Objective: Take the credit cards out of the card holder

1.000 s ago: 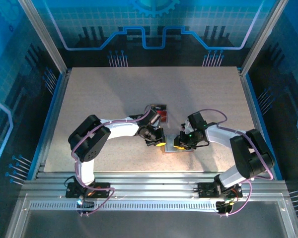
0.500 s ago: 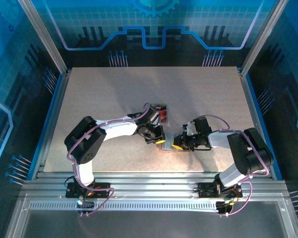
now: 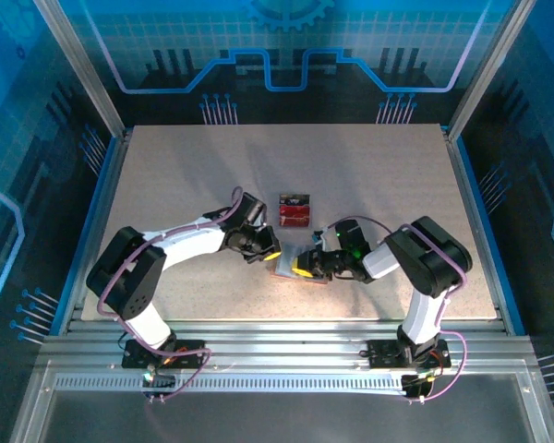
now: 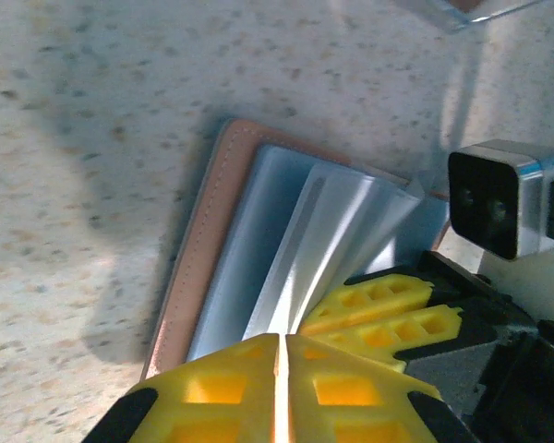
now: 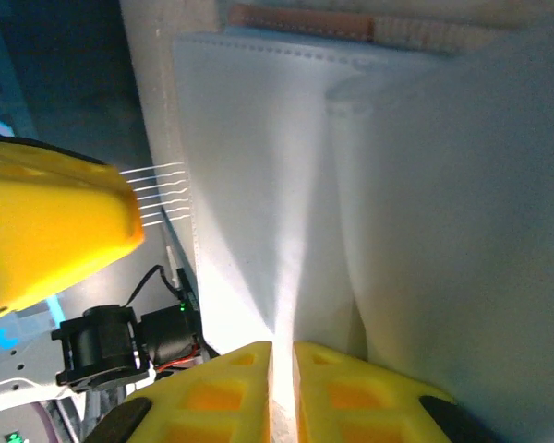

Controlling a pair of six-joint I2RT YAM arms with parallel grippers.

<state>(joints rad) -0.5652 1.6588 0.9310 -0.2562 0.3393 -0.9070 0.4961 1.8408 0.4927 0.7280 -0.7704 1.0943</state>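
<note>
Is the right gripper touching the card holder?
Touching. The right wrist view shows the right gripper closed on a pale inner leaf of the card holder, the leaf running between its fingers.

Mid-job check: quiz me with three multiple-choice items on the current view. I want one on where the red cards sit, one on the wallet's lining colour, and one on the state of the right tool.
1. Where are the red cards relative to the card holder?
A. Just beyond it, toward the far side of the table
B. Tucked underneath it
C. At the table's left edge

2. What colour is the inside of the card holder?
A. Black
B. Pale grey-blue
C. Green

3. What state is the right tool in?
A. Wide open above the table
B. Shut on a pale flap of the card holder
C. Gripping a red card

Answers:
1 A: the top view shows the cards lying apart, just past the holder.
2 B: the left wrist view shows a pale lining inside a brown rim.
3 B: the right wrist view shows the fingers pinched on the pale flap.
</note>
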